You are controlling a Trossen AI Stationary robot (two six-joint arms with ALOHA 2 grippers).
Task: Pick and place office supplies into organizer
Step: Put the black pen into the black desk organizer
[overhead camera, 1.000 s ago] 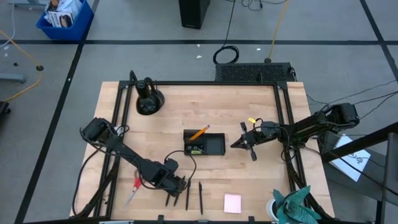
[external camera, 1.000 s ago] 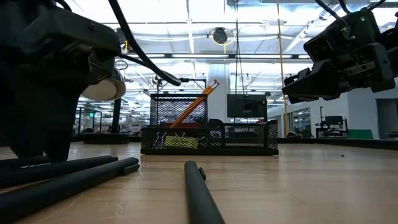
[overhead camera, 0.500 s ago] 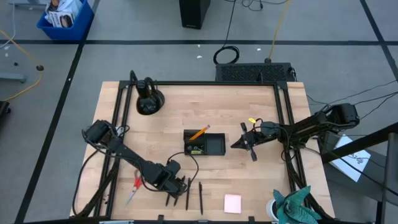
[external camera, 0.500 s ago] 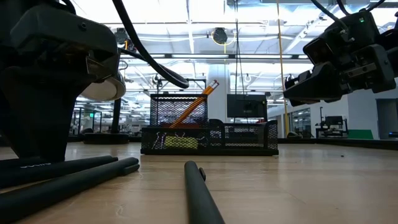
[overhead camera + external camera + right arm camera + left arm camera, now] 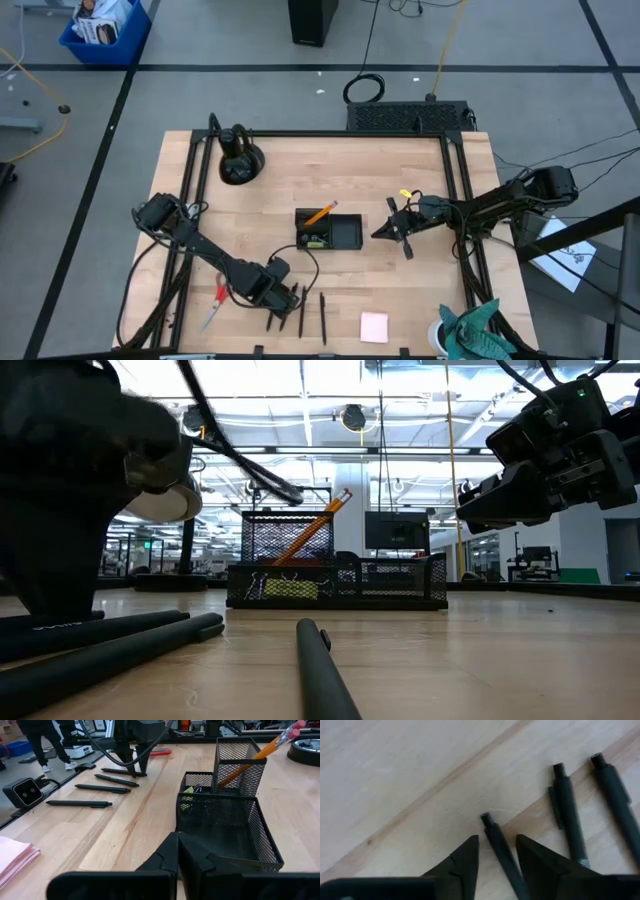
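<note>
Left gripper [image 5: 496, 851] half-open astride pen [image 5: 501, 851], desk's 6 o'clock; light, stiff, slick: pinch mid-barrel. Right gripper [image 5: 378, 232] shut, empty.

At frame centre the organizer [image 5: 329, 232] holds an orange pencil [image 5: 320, 213], the left tool [image 5: 288, 298] low over black pens [image 5: 322, 317] at lower centre

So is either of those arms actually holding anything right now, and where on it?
Nothing is firmly held yet. The left tool straddles a black pen near its tip, fingers not visibly touching it. The right tool is shut and empty, beside the organizer.
</note>
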